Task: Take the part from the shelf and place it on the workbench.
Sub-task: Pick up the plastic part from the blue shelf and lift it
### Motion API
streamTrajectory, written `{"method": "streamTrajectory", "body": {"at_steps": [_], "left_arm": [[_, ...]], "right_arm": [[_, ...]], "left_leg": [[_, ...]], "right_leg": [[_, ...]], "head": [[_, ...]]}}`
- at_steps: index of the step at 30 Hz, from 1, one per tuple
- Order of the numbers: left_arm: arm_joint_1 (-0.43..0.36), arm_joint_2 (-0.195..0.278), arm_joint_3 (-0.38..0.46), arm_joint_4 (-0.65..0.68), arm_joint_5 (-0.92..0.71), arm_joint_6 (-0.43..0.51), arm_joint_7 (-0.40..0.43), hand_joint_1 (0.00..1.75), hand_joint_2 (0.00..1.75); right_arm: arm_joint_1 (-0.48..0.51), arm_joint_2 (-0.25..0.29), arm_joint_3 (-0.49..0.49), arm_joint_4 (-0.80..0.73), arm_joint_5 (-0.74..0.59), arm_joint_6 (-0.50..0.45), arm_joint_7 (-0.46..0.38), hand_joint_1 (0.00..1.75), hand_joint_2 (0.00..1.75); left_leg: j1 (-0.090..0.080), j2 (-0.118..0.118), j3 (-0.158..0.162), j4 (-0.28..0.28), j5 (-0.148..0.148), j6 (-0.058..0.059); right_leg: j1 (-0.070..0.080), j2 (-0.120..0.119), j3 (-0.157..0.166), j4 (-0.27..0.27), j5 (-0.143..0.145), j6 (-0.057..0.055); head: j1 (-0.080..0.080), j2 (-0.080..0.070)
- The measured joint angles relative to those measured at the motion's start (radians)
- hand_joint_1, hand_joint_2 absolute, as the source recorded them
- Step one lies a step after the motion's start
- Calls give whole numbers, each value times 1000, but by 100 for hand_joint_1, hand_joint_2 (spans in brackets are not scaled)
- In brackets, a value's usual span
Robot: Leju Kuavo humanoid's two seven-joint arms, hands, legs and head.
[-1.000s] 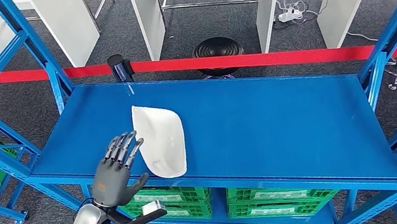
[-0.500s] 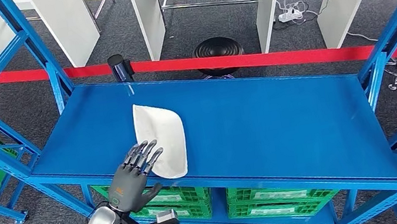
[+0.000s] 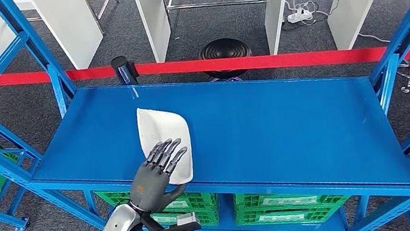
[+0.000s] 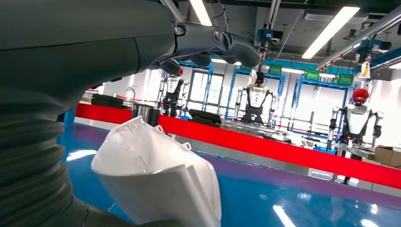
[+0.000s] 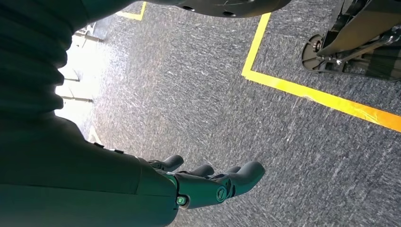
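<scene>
Here the white part [image 3: 165, 138] lies flat on the blue shelf [image 3: 290, 127], near its front edge at about nine o'clock from the shelf's middle, its narrow end pointing away to twelve. The left hand [image 3: 158, 173] hovers over the part's near end with fingers spread and holding nothing; whether the fingertips touch it cannot be told. The right hand [image 5: 208, 182] hangs low over grey carpet, fingers loosely apart, empty. In the left wrist view the part [image 4: 158, 177] looks like a thin moulded plastic shell — hollow, with a raised rim — so it is probably light, fairly stiff and smooth enough to slip. A sound hold would likely pinch the rim at the near end, thumb under the edge that nearly meets the shelf's front lip. Open blue surface runs toward three o'clock, and the shelf's slanted posts [image 3: 33, 52] stand well apart at ten and two — so lifting back toward six looks unobstructed.
</scene>
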Motion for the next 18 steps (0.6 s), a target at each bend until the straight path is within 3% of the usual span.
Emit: {"method": "streamTrajectory", "body": {"at_steps": [17,18], "left_arm": [[-53,-20,-12,81,-180,8,121,2,175],[-54,-20,-12,84,-187,8,127,46,175]], "right_arm": [[0,0,5,0,-16,-6,-5,0,175],[0,0,5,0,-16,-7,-6,0,175]], "left_leg": [[0,0,0,0,0,0],[0,0,0,0,0,0]], "right_leg": [[0,0,0,0,0,0],[0,0,0,0,0,0]], "head": [[0,0],[0,0]]}}
